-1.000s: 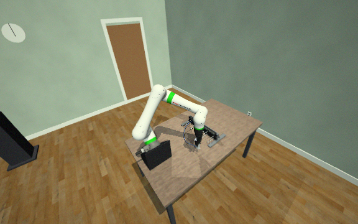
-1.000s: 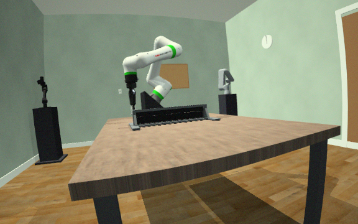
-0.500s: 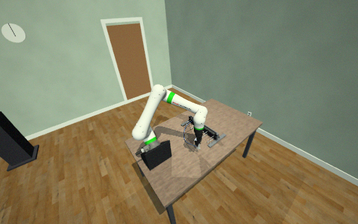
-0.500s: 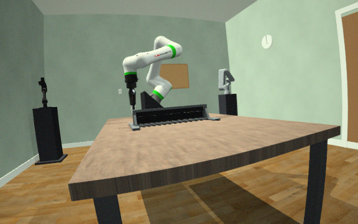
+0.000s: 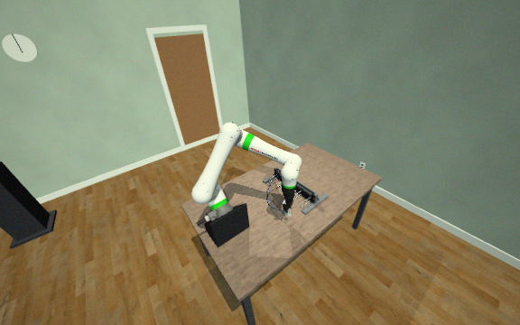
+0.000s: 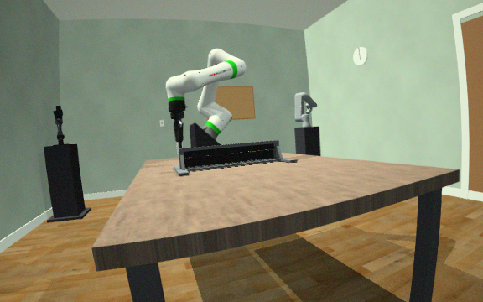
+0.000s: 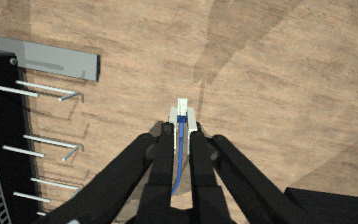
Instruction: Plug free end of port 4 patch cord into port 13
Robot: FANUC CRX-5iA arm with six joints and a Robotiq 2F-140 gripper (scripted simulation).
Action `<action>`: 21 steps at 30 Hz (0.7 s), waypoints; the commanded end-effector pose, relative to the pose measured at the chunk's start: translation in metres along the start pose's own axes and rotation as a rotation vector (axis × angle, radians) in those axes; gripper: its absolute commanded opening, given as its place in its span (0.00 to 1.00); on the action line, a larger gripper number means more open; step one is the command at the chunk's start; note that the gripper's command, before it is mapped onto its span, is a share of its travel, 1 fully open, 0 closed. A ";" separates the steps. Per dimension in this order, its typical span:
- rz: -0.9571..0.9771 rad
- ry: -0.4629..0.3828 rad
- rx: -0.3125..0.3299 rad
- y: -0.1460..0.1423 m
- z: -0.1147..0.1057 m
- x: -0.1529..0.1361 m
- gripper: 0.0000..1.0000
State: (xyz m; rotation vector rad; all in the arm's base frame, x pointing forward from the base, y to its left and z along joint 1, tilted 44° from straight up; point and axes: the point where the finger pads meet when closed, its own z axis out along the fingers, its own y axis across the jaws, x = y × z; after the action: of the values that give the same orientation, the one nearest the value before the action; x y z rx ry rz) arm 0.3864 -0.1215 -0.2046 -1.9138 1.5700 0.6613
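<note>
Now carrying: black two-finger gripper (image 7: 181, 131) clamped on white plug (image 7: 182, 107) of blue patch cord (image 7: 179, 150), above wooden table (image 7: 280, 75), beside black rack's (image 7: 0, 125) end. Next, probably: turn latch-up, align with port 13, push home.

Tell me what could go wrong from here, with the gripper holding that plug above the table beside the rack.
1. The gripper pinches the plug pointing straight down, away from the rack; turning it toward the ports could let it slip or end latch down.
2. The blue cord runs up between the fingers and may snag during that turn.
3. The rack is loose, so a misaligned push might slide it toward the table's edge.
</note>
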 end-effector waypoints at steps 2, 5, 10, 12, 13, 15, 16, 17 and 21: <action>-0.013 0.000 0.000 -0.002 -0.001 -0.001 0.00; -0.034 0.000 0.000 -0.005 -0.001 -0.004 0.00; -0.096 0.000 0.000 -0.015 -0.003 -0.012 0.00; -0.131 -0.001 0.000 -0.020 -0.004 -0.016 0.00; -0.131 -0.001 0.000 -0.020 -0.004 -0.016 0.00; -0.150 -0.001 0.000 -0.023 -0.005 -0.019 0.00; -0.172 -0.001 -0.001 -0.027 -0.006 -0.021 0.00; -0.194 -0.001 -0.001 -0.030 -0.006 -0.024 0.00; -0.298 -0.001 -0.001 -0.046 -0.010 -0.037 0.00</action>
State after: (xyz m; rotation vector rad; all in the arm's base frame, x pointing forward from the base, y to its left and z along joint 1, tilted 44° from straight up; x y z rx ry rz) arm 0.4133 -0.1031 -0.1782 -2.0428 1.3448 0.5734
